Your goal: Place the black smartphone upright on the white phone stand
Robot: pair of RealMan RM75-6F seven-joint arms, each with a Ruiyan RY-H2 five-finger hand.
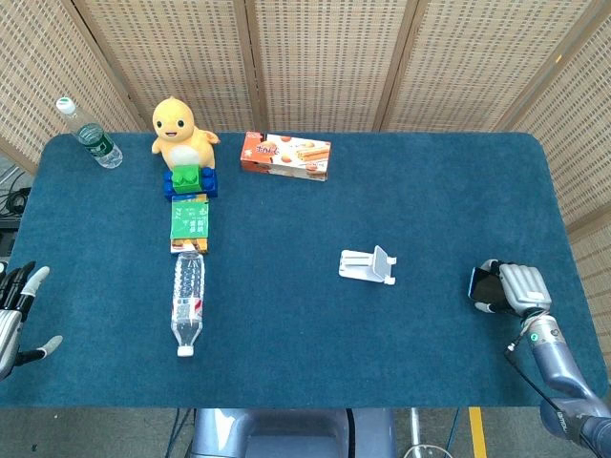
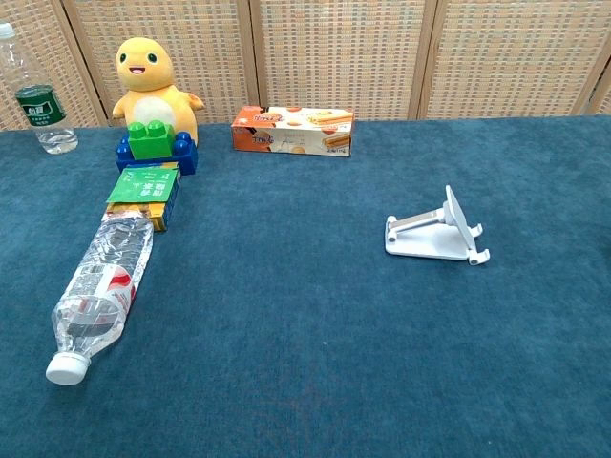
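The white phone stand (image 1: 368, 264) sits empty on the blue table, right of centre; the chest view shows the stand (image 2: 434, 236) with its back plate tilted up. Near the table's right edge, my right hand (image 1: 516, 287) grips the black smartphone (image 1: 476, 283), whose dark edge sticks out to the left of the fingers. The phone is about a hand's width to the right of the stand. My left hand (image 1: 19, 320) hovers at the table's left edge with fingers spread and nothing in it. Neither hand appears in the chest view.
A clear plastic bottle (image 1: 188, 303) lies left of centre, below a green box (image 1: 190, 224), green and blue blocks (image 1: 189, 180) and a yellow duck toy (image 1: 181, 129). A snack box (image 1: 284, 156) lies at the back. A second bottle (image 1: 88, 134) stands at the far left corner.
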